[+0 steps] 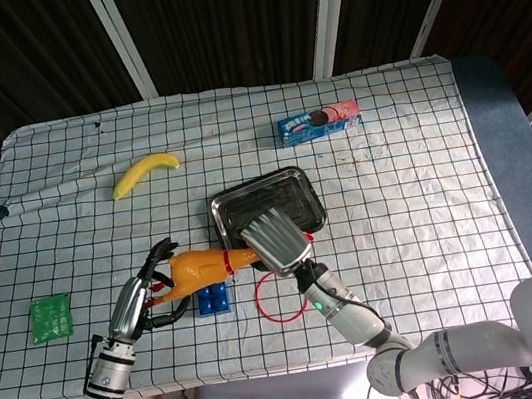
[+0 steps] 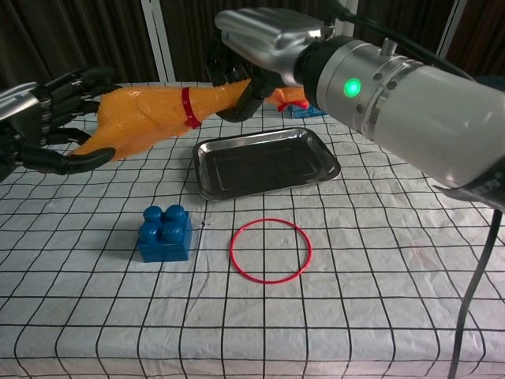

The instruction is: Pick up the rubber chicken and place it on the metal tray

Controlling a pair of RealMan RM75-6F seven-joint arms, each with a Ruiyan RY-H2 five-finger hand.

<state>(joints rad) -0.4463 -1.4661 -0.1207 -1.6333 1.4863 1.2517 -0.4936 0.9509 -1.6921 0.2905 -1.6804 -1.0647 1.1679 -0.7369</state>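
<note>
The orange rubber chicken with a red collar hangs in the air left of the metal tray. My right hand grips it by the neck and head end, above the tray's near-left edge. My left hand is at the chicken's tail end with its fingers spread above and below the body, not closed on it. Nothing lies in the tray.
A blue block and a red ring lie on the checked cloth in front of the tray. A banana, a blue-pink box and a green packet lie farther off.
</note>
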